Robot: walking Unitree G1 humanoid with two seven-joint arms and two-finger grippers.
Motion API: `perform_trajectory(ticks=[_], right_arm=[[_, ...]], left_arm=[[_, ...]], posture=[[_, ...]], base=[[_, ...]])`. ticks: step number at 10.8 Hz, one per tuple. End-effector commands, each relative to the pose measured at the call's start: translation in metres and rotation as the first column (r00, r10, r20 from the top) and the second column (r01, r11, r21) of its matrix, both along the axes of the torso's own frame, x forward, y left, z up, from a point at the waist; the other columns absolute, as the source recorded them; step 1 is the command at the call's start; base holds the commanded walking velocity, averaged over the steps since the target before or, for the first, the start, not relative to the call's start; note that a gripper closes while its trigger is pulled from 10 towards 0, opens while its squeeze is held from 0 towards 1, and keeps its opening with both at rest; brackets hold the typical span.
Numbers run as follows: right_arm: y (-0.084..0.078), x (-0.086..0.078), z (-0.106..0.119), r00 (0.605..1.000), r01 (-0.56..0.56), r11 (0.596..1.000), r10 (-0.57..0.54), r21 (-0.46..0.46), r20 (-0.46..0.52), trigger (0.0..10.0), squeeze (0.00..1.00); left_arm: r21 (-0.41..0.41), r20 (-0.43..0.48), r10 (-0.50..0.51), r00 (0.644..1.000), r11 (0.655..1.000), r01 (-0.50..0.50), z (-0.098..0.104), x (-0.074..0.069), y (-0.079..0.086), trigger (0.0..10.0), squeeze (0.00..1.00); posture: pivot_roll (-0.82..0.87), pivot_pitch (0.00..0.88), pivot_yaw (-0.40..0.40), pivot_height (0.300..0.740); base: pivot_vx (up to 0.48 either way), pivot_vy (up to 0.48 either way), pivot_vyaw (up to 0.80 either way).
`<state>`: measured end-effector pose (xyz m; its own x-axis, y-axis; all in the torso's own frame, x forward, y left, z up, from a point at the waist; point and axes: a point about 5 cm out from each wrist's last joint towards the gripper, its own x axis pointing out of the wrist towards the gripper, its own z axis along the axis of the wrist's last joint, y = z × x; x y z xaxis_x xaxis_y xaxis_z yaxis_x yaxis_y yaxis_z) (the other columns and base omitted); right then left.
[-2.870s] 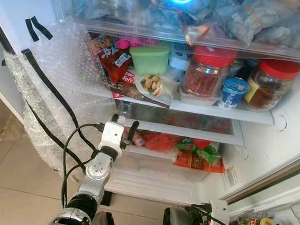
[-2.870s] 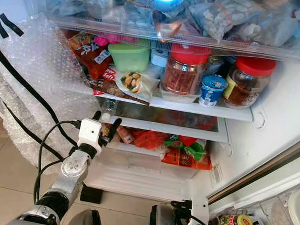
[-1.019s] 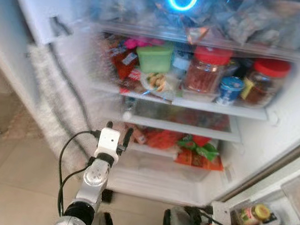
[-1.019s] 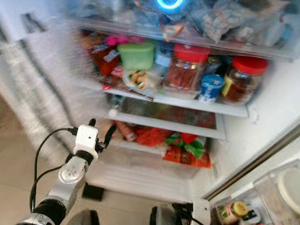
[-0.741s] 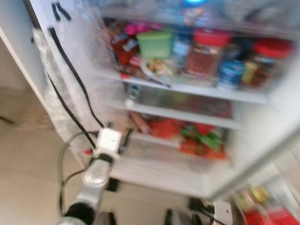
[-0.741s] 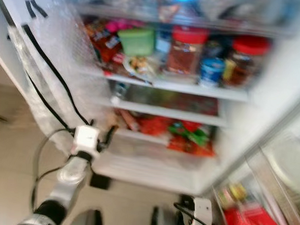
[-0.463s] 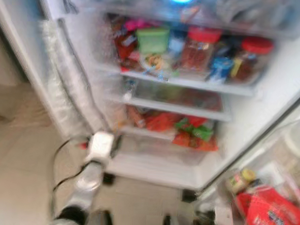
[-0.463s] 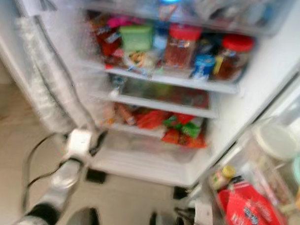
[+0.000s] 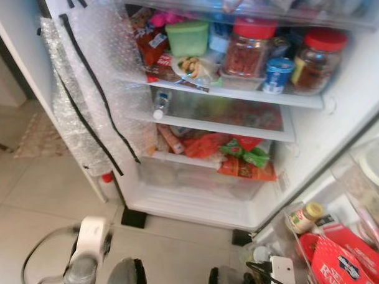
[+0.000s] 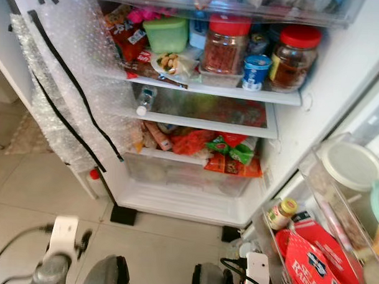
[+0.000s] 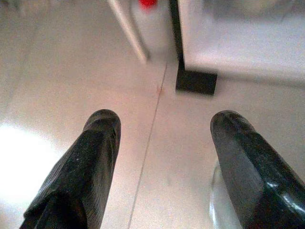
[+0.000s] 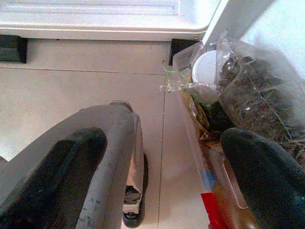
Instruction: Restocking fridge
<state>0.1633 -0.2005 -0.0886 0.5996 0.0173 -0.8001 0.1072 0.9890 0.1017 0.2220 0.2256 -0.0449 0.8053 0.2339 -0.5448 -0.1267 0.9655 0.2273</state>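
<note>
An open fridge stands before the robot, its door swung to the right and its left side padded with bubble wrap. The top visible shelf carries a green tub, two red-lidded jars and a small blue-topped pot; a bottle lies on its side at the shelf below, and red and green packets crowd the shelf under that, above a clear drawer. To the robot's right the door's clear shelves hold goods already stored: a yellow-capped jar, a red packet and a white-lidded tub. The right gripper hangs low beside those shelves, fingers spread wide and holding nothing, with a bag of dark dried goods just ahead of it. The left gripper, equally wide and empty, points at bare floor tiles near the fridge's foot. Judged from this, the goods in the door lie to the right of and slightly ahead of the right gripper, plainly the nearer arm; the yellow-capped jar stands upright, favouring a sideways grasp.
</note>
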Motion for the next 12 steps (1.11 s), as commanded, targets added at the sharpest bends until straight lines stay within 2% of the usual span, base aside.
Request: perform_trajectory(ticks=[1,3,12], right_arm=[[0.007,-0.024,-0.011,0.995,-0.011,1.0,0.013,0.018,-0.099,10.0,0.0],[0.006,-0.024,-0.011,0.995,-0.007,1.0,0.009,0.019,-0.098,10.0,0.0],[0.006,-0.027,-0.012,0.996,-0.003,1.0,0.005,0.018,-0.092,10.0,0.0]], left_arm=[[-0.014,-0.123,0.027,0.992,1.0,-0.028,-0.018,-0.025,0.002,10.0,0.0],[-0.027,-0.153,0.043,0.987,0.998,-0.048,-0.023,-0.033,0.0,10.0,0.0],[-0.061,-0.19,0.013,0.982,0.998,-0.026,-0.03,-0.039,-0.012,10.0,0.0]], posture=[[-0.19,0.107,-0.03,0.636],[-0.19,0.104,-0.031,0.636],[-0.2,0.071,-0.018,0.636]], base=[[0.0,0.0,0.0],[0.0,0.141,0.0],[0.0,0.28,0.0]])
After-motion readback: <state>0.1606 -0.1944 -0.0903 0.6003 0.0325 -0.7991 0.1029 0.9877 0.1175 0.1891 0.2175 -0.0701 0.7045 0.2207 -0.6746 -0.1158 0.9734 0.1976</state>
